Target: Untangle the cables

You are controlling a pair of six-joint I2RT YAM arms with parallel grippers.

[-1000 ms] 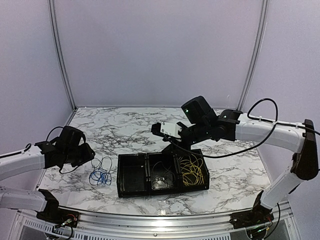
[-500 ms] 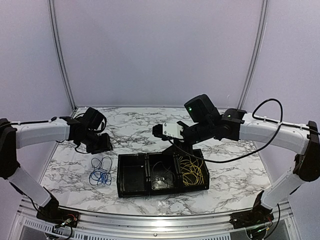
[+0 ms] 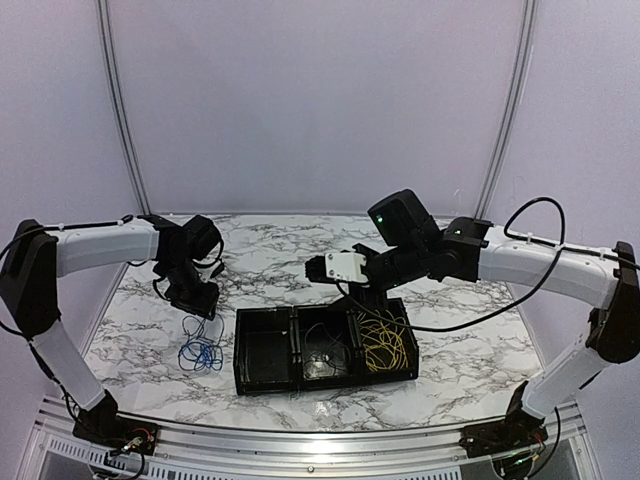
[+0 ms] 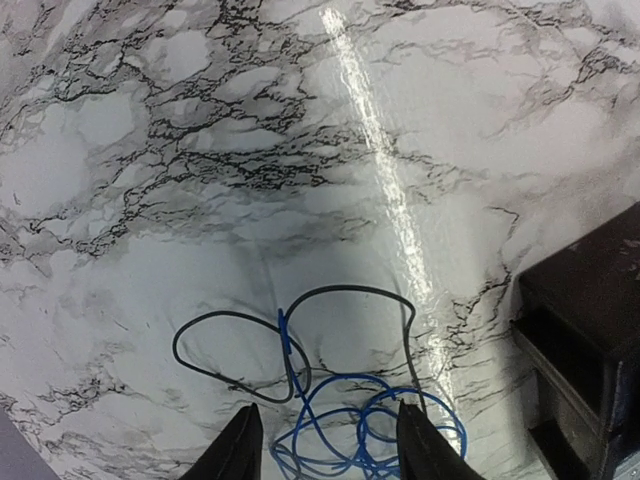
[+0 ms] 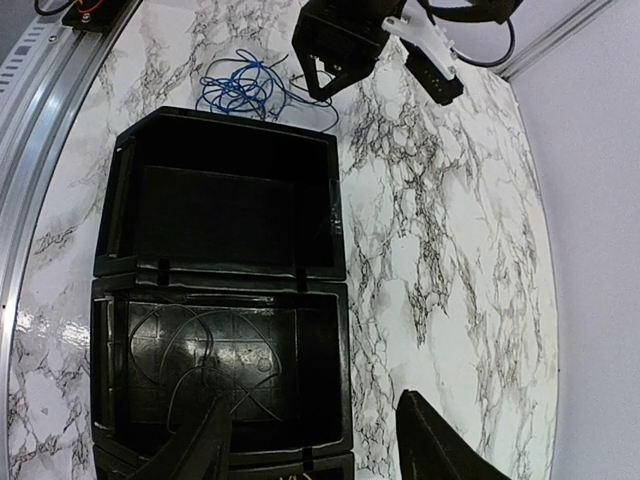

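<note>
Above the blue cable (image 4: pixel 340 420), left fingers (image 4: pixel 240 450) gape empty.

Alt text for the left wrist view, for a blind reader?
A blue cable coil, crossed by a dark cable loop, lies on the marble table just ahead of the open left pincer. The corner of a black tray shows at right.

The right gripper (image 5: pixel 313 415) hangs over the black tray (image 5: pixel 338 225) with its fingers spread wide. Under it, the tray's middle compartment holds thin loops of dark cable (image 5: pixel 200 350). Past the tray's far end, a blue cable (image 5: pixel 240 88) lies coiled on the marble table (image 5: pixel 440 200), with the left gripper (image 5: pixel 322 78) just beside it. A metal rail (image 5: pixel 50 110) lines the table's edge.
</note>
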